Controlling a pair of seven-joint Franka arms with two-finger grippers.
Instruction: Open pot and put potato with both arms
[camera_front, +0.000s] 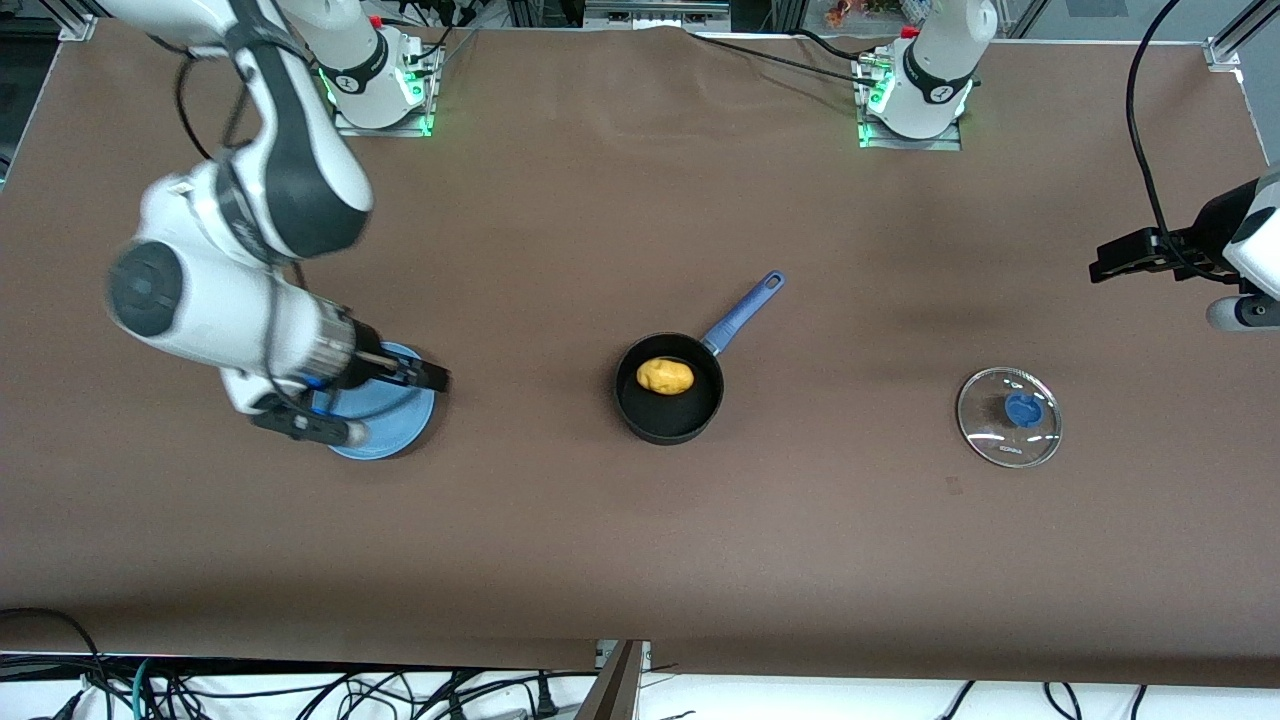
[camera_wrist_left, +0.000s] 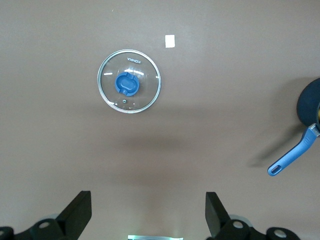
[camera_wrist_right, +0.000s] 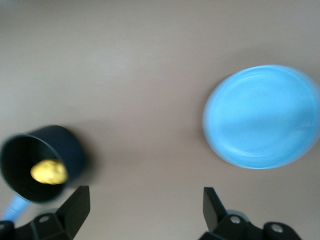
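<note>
Potato (camera_front: 665, 376): in pot (camera_front: 668, 420), mid-table.
Lid (camera_front: 1008, 417): flat on table (camera_front: 640, 520), well apart from pot, toward left arm's end.
Plate (camera_front: 395, 425): on table toward right arm's end, under right gripper (camera_front: 432, 378).

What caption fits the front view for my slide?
Potato in the open pot, glass lid set aside, both grippers open.
</note>
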